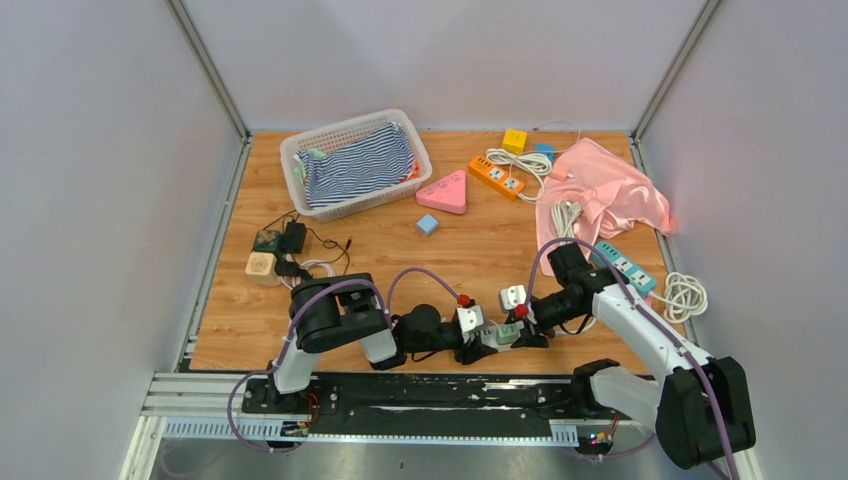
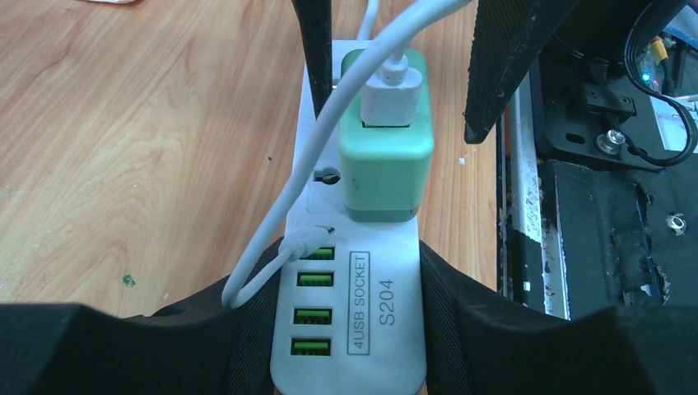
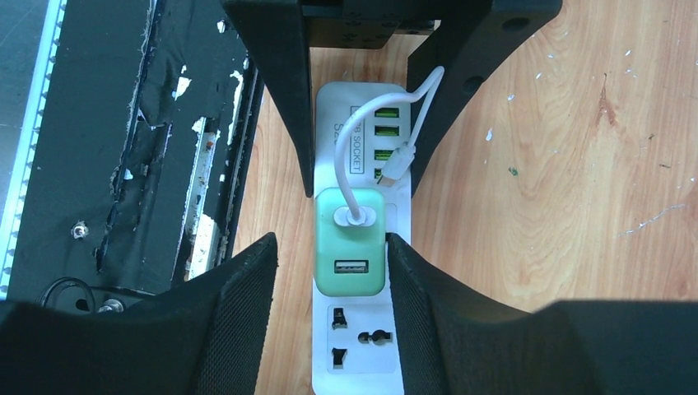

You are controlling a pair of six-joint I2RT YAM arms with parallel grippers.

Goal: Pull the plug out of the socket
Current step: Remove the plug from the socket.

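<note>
A white power strip, the socket (image 2: 387, 329), lies on the wooden table near the front edge. A green plug (image 2: 387, 164) sits in it, and a white cable (image 2: 272, 239) loops from the plug to a loose end lying by the strip's USB ports. My left gripper (image 2: 350, 255) is shut on the strip's USB end, a finger against each long side. My right gripper (image 3: 331, 243) straddles the green plug (image 3: 350, 263). Its right finger (image 3: 411, 280) touches the plug's side; a gap remains at the left finger (image 3: 247, 288). In the top view both grippers meet at the strip (image 1: 505, 333).
The black base rail (image 3: 123, 164) runs just beside the strip. Farther back are a white basket (image 1: 300, 150) with striped cloth, a pink triangle (image 1: 445, 192), a blue cube (image 1: 427, 224), an orange strip (image 1: 495, 177), pink cloth (image 1: 610, 190) and adapters (image 1: 265, 255) at left.
</note>
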